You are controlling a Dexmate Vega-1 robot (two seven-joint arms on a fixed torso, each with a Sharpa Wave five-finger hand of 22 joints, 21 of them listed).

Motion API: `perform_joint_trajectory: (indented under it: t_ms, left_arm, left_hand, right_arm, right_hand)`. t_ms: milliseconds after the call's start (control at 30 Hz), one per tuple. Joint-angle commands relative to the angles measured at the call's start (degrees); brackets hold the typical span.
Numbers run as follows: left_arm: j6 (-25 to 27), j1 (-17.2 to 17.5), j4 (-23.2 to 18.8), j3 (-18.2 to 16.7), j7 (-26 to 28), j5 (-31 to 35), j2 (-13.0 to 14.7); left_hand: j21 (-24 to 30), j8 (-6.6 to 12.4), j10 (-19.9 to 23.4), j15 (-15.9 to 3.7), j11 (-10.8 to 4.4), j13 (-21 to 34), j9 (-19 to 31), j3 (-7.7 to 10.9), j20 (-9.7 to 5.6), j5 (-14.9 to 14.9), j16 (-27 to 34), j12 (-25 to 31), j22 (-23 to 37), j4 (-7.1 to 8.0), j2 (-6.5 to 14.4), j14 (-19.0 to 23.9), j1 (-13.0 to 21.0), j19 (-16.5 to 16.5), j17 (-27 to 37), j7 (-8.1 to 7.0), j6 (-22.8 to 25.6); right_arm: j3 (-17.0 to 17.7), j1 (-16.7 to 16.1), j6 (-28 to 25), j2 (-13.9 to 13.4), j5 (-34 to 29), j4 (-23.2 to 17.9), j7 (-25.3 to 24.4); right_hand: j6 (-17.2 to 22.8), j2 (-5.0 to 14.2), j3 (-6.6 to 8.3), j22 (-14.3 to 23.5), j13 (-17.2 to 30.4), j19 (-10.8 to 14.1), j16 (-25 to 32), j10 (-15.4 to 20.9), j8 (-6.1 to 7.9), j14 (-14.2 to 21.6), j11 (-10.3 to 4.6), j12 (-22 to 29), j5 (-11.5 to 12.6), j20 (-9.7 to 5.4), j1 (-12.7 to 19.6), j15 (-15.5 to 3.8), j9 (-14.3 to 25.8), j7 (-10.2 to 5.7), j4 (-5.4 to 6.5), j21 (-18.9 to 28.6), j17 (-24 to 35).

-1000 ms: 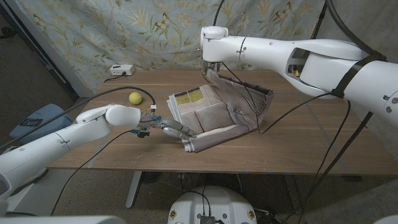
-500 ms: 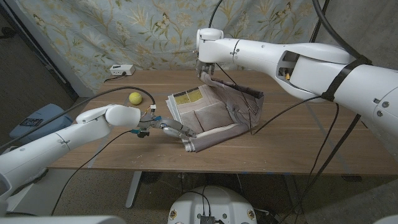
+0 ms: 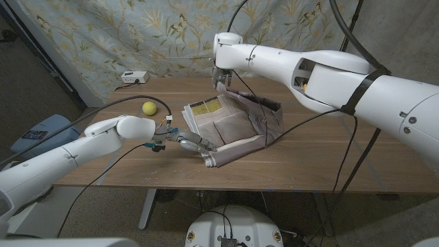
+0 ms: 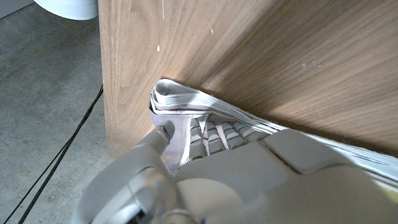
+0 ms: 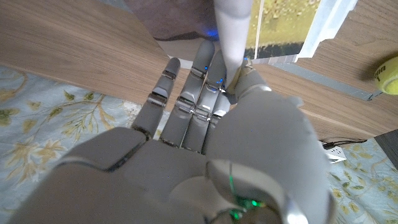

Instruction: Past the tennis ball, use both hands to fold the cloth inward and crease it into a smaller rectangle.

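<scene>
A grey and beige cloth (image 3: pixel 230 129) with a yellow-green printed panel lies half folded at the table's middle. My right hand (image 3: pixel 223 77) pinches its far edge and holds that edge lifted above the cloth's far left part; the right wrist view shows a strip of cloth (image 5: pixel 230 28) caught between thumb and fingers of that hand (image 5: pixel 211 130). My left hand (image 3: pixel 180 140) grips the cloth's near left corner low at the table. In the left wrist view the layered corner (image 4: pixel 180 99) lies under that hand's fingers. The yellow tennis ball (image 3: pixel 149 108) sits left of the cloth.
A small white box (image 3: pixel 133 77) with a cable stands at the table's far left corner. A floral curtain hangs behind the table. The ball (image 5: pixel 388 73) also appears in the right wrist view. Bare wood (image 3: pixel 329 147) stretches right of the cloth.
My right hand has carried the lifted far edge leftward over the cloth, so the raised flap has drawn in from the right. The left hand and the ball have stayed put.
</scene>
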Motion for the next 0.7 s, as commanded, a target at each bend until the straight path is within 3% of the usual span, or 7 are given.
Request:
perform_joint_trajectory:
  t_ms: [33,133,300,433,700]
  left_arm:
    - [0.05,-0.04,0.14,0.16,-0.2,-0.06,-0.06]
    - [-0.06,-0.08,0.34,0.2,-0.16,-0.13,-0.16]
    - [-0.28,-0.19,0.68,0.37,-0.28,-0.26,-0.38]
    - [-0.17,-0.1,0.67,0.31,-0.14,-0.39,-0.36]
    - [-0.11,-0.2,0.85,0.39,-0.18,-0.43,-0.43]
  left_hand:
    - [0.54,0.04,0.4,0.01,-0.32,0.14,0.09,0.13,0.42,-0.05,0.37,-0.07,0.16,-0.27,0.15,0.35,0.65,-0.13,0.29,-0.35,0.28]
    - [0.56,0.03,0.39,-0.01,-0.24,0.14,0.09,0.1,0.4,-0.06,0.37,-0.08,0.16,-0.27,0.14,0.34,0.67,-0.11,0.29,-0.38,0.26]
    - [0.56,0.06,0.34,-0.01,-0.32,0.14,0.09,0.08,0.4,-0.05,0.38,-0.09,0.16,-0.29,0.15,0.34,0.71,-0.11,0.3,-0.32,0.32]
    - [0.56,0.05,0.33,-0.02,-0.36,0.14,0.09,0.07,0.41,-0.06,0.39,-0.1,0.16,-0.31,0.15,0.36,0.75,-0.13,0.3,-0.36,0.29]
    - [0.57,0.05,0.32,-0.02,-0.41,0.14,0.09,0.03,0.4,-0.06,0.4,-0.1,0.16,-0.31,0.17,0.34,0.8,-0.12,0.31,-0.37,0.29]
  right_arm:
    - [3.82,0.17,12.77,10.34,-0.41,21.49,-1.82]
    - [5.03,-0.15,17.48,11.4,-0.23,24.65,-4.29]
    - [6.45,-1.45,24.1,10.69,1.49,25.42,-9.82]
    - [6.15,-2.13,22.32,8.76,2.46,21.21,-9.85]
    - [6.3,-2.61,24.84,8.43,4.22,21.21,-12.72]
  right_hand:
    - [-0.3,0.14,-0.3,0.27,0.12,0.76,-0.19,-0.01,-0.21,-0.07,0.29,0.29,-0.08,0.1,0.9,-2.73,0.43,0.56,-0.03,0.04,0.19]
    - [-0.37,0.24,-0.37,0.26,0.02,1.18,-0.25,-0.06,-0.22,-0.17,0.48,0.22,-0.14,0.22,0.94,-2.57,0.55,0.56,0.03,0.12,0.23]
    - [-0.58,0.37,-0.57,0.26,0.06,1.65,-0.33,-0.56,-0.29,-0.14,0.63,0.08,-0.26,0.3,0.71,-2.42,0.7,0.6,0.25,0.17,0.23]
    - [-0.73,0.51,-0.8,0.26,-0.12,1.9,-0.44,-0.38,-0.34,-0.31,0.94,0.05,-0.39,0.47,0.26,-2.08,0.81,0.57,0.57,0.15,0.28]
    - [-2.38,0.21,-1.64,0.23,-0.67,2.62,-1.41,-1.42,-0.98,-0.75,2.17,-0.66,-0.76,1.38,-2.0,-0.87,1.18,1.66,1.64,0.1,-0.3]
